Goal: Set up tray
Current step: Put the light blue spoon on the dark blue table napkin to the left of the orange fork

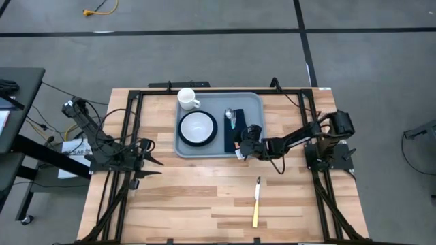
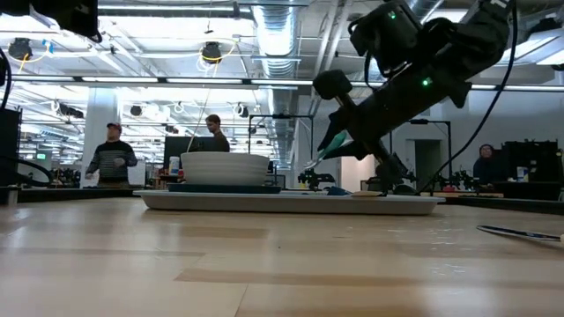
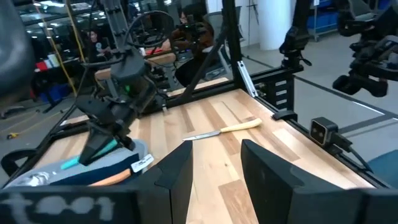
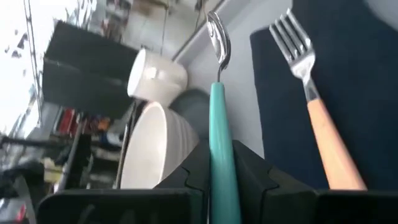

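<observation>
1. Right gripper (image 4: 219, 163) is clenching a teal-handled spoon (image 4: 219, 93), holding it tilted over the tray's (image 1: 253, 102) right side.
2. Just beside it, a fork (image 4: 314, 106) is lying on the navy napkin (image 4: 348, 74).
3. Farther along, a bowl (image 1: 197, 126) and mug (image 1: 187, 99) are sitting.
4. Left gripper (image 1: 151, 162) is waiting open off the tray's left edge; a knife (image 1: 257, 201) is lying on bare table (image 1: 191, 204).

Robotics lab or workshop, open-plan industrial hall. Exposed ducts (image 2: 282, 35) and strip lights are running across the ceiling, upper frame; people (image 2: 112, 157) are standing among benches, centre left.
</observation>
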You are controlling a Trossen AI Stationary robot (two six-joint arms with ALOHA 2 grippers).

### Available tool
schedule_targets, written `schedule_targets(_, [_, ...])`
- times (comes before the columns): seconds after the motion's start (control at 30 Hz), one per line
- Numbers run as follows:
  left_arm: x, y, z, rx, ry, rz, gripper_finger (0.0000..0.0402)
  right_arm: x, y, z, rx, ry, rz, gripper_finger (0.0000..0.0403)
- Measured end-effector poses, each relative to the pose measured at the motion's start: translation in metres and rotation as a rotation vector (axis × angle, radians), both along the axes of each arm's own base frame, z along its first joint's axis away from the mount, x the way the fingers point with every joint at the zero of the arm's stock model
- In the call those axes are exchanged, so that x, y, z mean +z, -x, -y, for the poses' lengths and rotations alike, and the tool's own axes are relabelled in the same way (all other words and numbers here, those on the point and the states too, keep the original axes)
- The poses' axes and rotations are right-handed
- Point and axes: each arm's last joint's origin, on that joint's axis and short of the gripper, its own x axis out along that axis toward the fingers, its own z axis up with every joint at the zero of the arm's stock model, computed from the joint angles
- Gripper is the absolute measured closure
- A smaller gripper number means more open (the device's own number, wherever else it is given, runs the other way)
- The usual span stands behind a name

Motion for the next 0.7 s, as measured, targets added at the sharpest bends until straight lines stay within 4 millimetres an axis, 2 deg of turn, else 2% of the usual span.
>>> schedule_targets(0.17, [-0.001,0.0,0.0,-0.01,-0.002,-0.007,0.0276,0.003,-0.003,0.001,-0.038,-0.009,-0.023,0.0367])
schedule_targets(0.43, [-0.002,0.0,0.001,-0.036,0.038,-0.033,0.0276,0.014,-0.023,0.009,-0.086,-0.014,-0.174,0.0368])
schedule_targets(0.6, [-0.004,0.001,0.001,-0.045,0.064,-0.053,0.0276,0.012,-0.029,0.011,-0.098,-0.05,-0.171,0.0367])
schedule_targets(0.7, [-0.004,0.001,0.001,-0.045,0.064,-0.054,0.0276,-0.002,-0.03,0.008,-0.103,-0.078,-0.178,0.0367])
